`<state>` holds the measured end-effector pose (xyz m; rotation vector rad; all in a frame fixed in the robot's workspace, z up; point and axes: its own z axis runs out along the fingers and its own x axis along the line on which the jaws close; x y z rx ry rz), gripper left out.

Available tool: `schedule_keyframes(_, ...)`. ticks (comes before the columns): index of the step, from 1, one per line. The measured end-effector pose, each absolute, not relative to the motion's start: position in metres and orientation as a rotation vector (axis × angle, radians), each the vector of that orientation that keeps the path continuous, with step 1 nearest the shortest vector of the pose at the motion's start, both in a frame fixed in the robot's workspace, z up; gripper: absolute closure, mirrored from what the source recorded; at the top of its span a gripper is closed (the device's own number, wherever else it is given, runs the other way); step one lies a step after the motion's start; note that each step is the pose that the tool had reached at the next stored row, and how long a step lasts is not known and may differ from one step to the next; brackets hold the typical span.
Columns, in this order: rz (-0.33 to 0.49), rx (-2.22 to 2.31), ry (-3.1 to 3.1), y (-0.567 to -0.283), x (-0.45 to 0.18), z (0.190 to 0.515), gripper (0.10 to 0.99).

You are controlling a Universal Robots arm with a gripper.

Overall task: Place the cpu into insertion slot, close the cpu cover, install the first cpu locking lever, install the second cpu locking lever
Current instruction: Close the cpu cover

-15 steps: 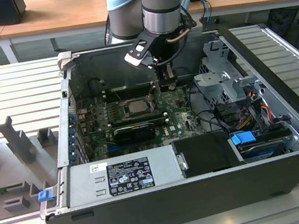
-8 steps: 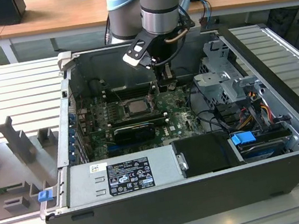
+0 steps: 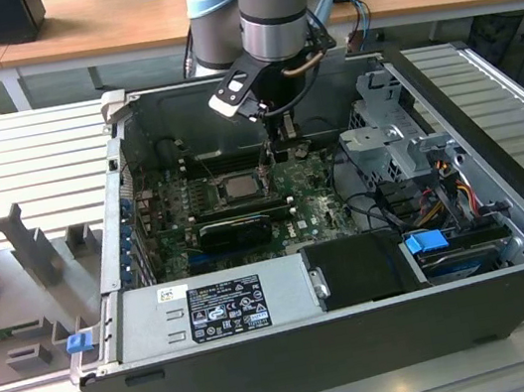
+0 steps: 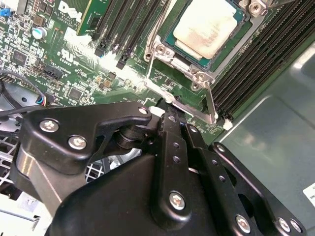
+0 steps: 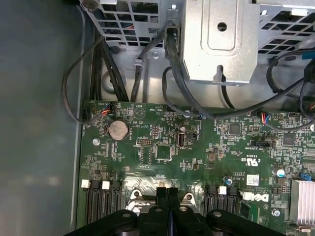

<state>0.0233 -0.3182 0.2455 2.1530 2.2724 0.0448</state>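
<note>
Claw (image 3: 269,161) inside computer case (image 3: 367,344) on slatted table (image 3: 24,155).

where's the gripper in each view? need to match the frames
Exterior view: gripper reaches down inside the open case, at the insertion slot's edge on the exterior view's right.
Second wrist view: gripper sits beside the slot's corner, by a wire locking lever, with the cpu seated beyond.
First wrist view: gripper, fingers together, between the memory slots.
Shared landmark: green motherboard.

gripper (image 3: 270,159) just beside cpu (image 3: 237,186), inside computer case (image 3: 270,366)
</note>
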Motion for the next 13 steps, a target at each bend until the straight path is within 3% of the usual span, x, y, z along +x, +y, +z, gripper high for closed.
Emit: schedule_keyframes(13, 0.045, 2.153, 2.272, -0.318, 0.011, 0.245, 0.98)
